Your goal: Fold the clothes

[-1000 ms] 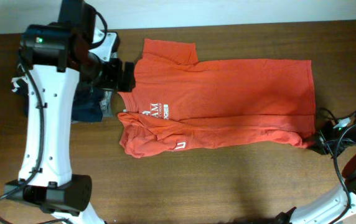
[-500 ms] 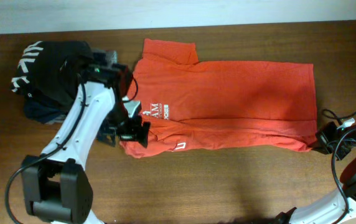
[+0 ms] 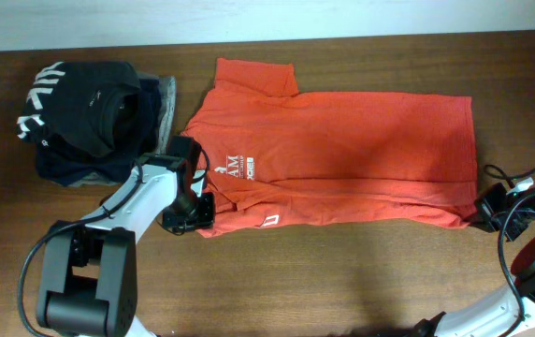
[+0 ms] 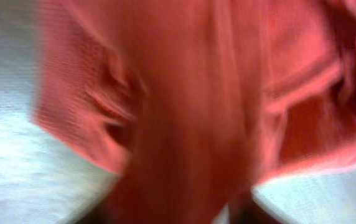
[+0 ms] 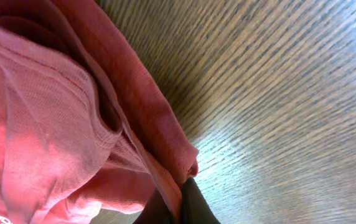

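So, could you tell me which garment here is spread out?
The orange-red T-shirt, spread across the middle of the table; the black garment with white letters and the navy one beneath it sit bunched in a pile.

On the left side of your brown wood-grain table point(image 3: 361, 271) sits a small heap of clothing. A crumpled black garment with white lettering point(image 3: 85, 98) lies on top, a dark navy folded garment point(image 3: 66, 167) shows beneath it, and a grey folded fabric point(image 3: 166, 103) pokes out at its right side. A pale strip of wall point(image 3: 249, 19) borders the table's far edge.
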`<state>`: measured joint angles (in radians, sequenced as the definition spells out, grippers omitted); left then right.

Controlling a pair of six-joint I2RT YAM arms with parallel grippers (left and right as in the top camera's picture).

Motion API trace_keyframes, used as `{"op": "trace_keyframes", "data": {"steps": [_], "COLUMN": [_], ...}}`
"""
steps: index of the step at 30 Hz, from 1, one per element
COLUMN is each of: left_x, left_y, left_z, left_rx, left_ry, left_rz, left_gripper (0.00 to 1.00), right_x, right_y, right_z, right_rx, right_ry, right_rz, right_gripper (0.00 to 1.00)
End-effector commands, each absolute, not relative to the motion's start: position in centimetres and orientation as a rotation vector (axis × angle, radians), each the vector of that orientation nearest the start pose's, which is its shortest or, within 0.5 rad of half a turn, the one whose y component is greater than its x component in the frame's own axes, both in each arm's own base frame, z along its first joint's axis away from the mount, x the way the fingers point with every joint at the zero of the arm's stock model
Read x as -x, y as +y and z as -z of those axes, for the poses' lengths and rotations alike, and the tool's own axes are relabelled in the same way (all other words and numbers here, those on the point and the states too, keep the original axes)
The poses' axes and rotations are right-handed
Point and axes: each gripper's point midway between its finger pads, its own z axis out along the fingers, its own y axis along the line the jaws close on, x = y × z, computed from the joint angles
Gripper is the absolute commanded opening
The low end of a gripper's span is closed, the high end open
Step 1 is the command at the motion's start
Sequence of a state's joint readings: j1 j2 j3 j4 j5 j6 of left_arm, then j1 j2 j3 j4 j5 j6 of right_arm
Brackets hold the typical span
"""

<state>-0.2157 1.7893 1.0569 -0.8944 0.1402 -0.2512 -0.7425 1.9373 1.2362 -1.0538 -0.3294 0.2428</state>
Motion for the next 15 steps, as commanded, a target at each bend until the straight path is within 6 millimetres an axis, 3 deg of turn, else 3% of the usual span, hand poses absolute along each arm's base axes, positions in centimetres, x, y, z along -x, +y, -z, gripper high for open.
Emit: {"op": "trace_keyframes", "data": {"steps": [1, 6, 11, 15], "left_x": [-27.5, -24.5, -23.0, -22.8], "left_y": [-6.5, -4.0, -2.6, -2.4], "left_z": [-1.1, -1.6, -2.1, -2.2], "left_rx": [0.194, 0.373, 0.469, 0.467], "left_ry": [3.200, 3.323, 3.376, 3.385], "left_rz": [0.051, -0.008, -0.016, -0.023], "left_gripper": [0.02, 0.00, 0.01, 0.00], "right_x": [-26.0, -24.2, -21.5, -21.2], "right_y": [-16.7, -18.3, -18.6, -18.4], "right_z": [-2.3, -2.1, -2.4, -2.5], "right_rx": [-1.526, -1.611, -1.730, -1.731], "right_ry": [2.769, 2.755, 2.775, 2.788], "right_rz": [-0.533, -0.466, -0.465, -0.472], "right_gripper": [0.04, 0.04, 0.04, 0.04]}}
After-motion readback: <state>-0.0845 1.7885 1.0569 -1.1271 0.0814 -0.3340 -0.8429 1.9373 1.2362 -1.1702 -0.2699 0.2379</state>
